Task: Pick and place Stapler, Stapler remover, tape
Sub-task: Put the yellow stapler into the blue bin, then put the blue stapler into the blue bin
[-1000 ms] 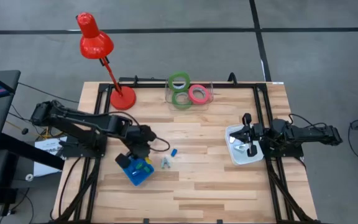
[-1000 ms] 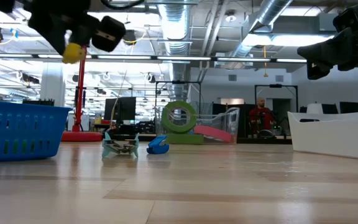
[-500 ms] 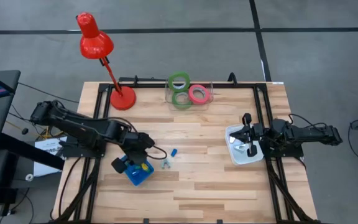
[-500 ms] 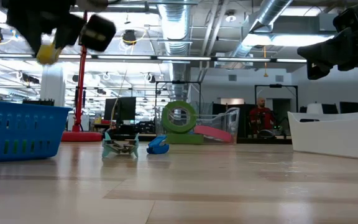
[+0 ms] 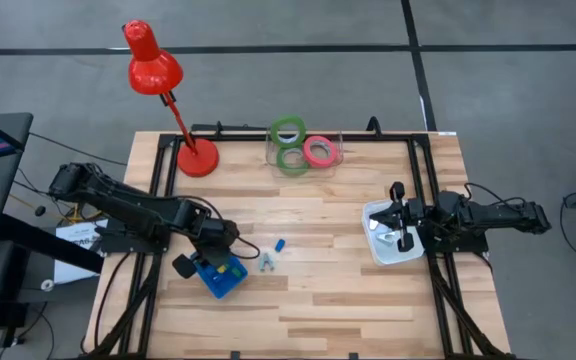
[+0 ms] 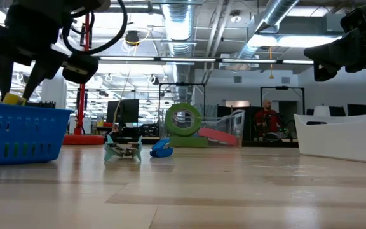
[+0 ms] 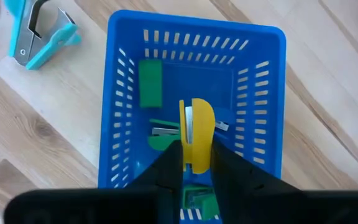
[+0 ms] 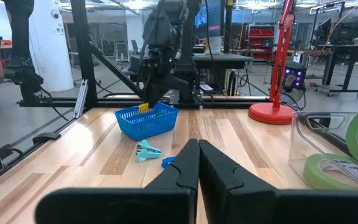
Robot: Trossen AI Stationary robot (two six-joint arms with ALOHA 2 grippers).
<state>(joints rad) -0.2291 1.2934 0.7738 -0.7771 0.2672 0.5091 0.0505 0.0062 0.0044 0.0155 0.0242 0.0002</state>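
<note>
Yellow small plastic stapler is pinched between the fingers of the left gripper (image 7: 196, 163), which hangs just over the blue slotted plastic basket (image 5: 223, 277) so the piece can fall inside when released. Green pieces (image 7: 150, 82) lie already on the basket floor. A teal claw-shaped stapler remover (image 5: 267, 263) and a small blue piece (image 5: 279, 244) lie on the wooden table (image 5: 328, 300) just beside the basket. The three tape rings (image 5: 297, 146) sit in a clear container at the far edge. The right gripper (image 5: 400, 222) waits fully closed and empty over the white tray (image 5: 380, 252)
</note>
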